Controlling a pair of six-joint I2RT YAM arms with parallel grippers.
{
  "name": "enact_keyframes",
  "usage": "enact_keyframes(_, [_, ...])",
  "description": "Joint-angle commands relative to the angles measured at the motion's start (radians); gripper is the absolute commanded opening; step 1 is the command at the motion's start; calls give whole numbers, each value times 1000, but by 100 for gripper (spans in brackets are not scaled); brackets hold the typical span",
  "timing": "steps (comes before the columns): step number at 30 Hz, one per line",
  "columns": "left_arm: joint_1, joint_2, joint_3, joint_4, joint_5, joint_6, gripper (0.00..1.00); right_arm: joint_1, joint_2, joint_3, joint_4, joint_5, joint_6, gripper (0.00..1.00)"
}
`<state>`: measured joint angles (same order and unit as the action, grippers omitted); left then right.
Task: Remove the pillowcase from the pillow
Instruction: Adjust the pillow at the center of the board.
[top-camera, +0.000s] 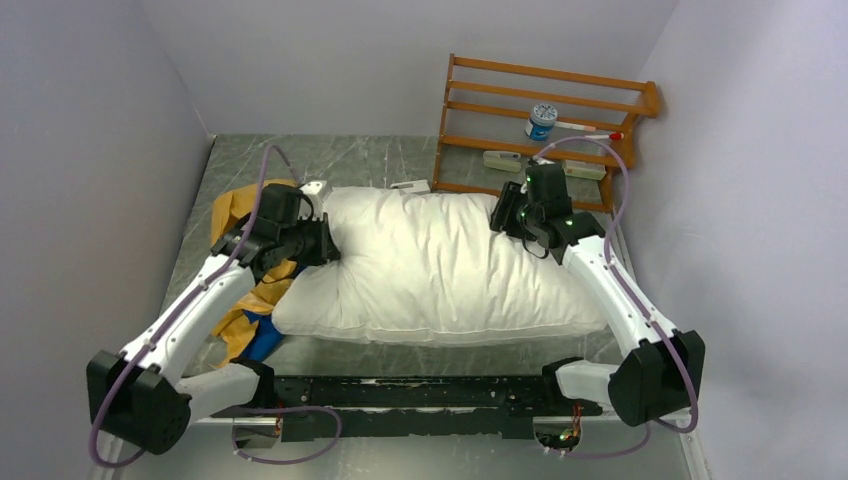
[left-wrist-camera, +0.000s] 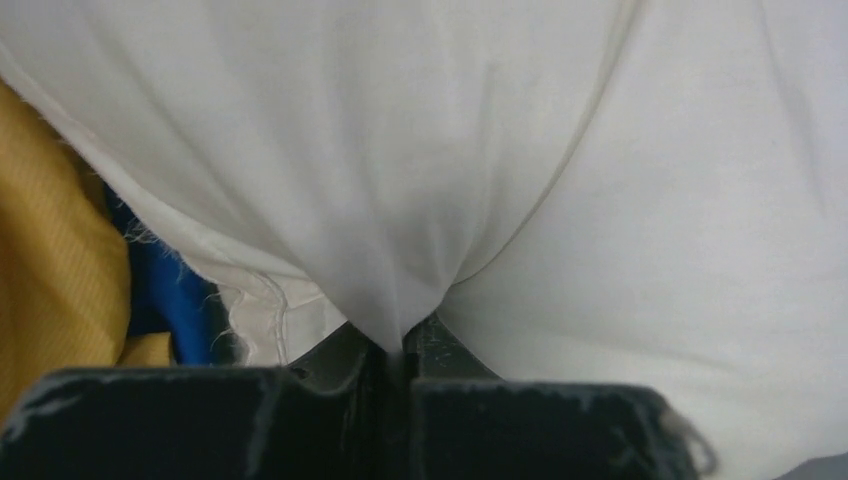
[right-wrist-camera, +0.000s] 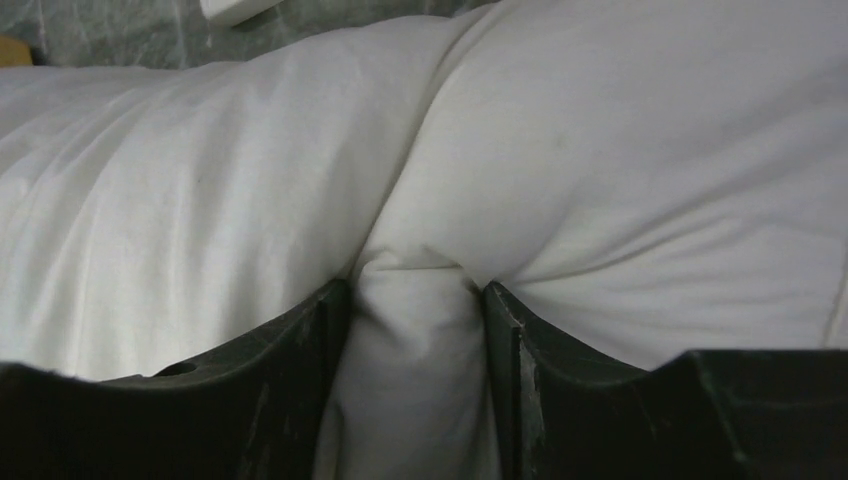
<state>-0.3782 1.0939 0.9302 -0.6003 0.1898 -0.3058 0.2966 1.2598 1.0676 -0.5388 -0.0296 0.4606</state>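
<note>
While the left claw (left-wrist-camera: 405, 342) pinches the pillow (top-camera: 450, 265), the right claw (right-wrist-camera: 412, 305) is letting go of a thicker fold.

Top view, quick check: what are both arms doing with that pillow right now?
Both arms have their fingers on the bare white pillow. The left fingers are shut on a thin pinch of its cloth at the left end. The right fingers are letting go of a thicker fold on the pillow's top, right of its middle. The pillowcase lies bunched on the table beside the pillow's left end, under the left arm, apparently off already.
</note>
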Motion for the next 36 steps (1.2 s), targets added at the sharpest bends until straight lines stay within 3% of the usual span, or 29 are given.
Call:
enact_keyframes(1, [-5,79,21,102,160,49,5,44,-82,-24,-71,4,62,55])
enact_keyframes(6, [-8,122,-1,200,289,-23,5,43,-175,-24,-101,122,50,78])
enact_keyframes(12, [-33,40,-7,121,215,-106,14,43,-181,158,-210,114,-34,82])
enact_keyframes(17, [-96,27,-36,68,187,-129,41,44,-198,195,-149,-168,-53,82])
enact_keyframes(20, [-114,-26,4,-10,-9,-132,65,49,-233,135,-62,-298,-23,89])
enact_keyframes(22, [-114,-71,77,-74,-160,-139,80,62,-272,87,-12,-292,-1,92])
enact_keyframes(23, [-114,-83,121,-109,-223,-138,92,64,-295,66,7,-273,1,93])
enact_keyframes(24, [-114,-92,174,-141,-284,-140,95,64,-319,51,20,-250,-6,97])
enact_keyframes(28, [-114,-130,330,-237,-473,-142,96,64,-421,37,42,-100,-64,100])
enact_keyframes(32, [-114,-193,378,-263,-566,-140,96,64,-503,50,6,126,-111,100])
enact_keyframes(36, [-113,-241,397,-286,-612,-132,97,64,-439,128,-96,253,-180,100])
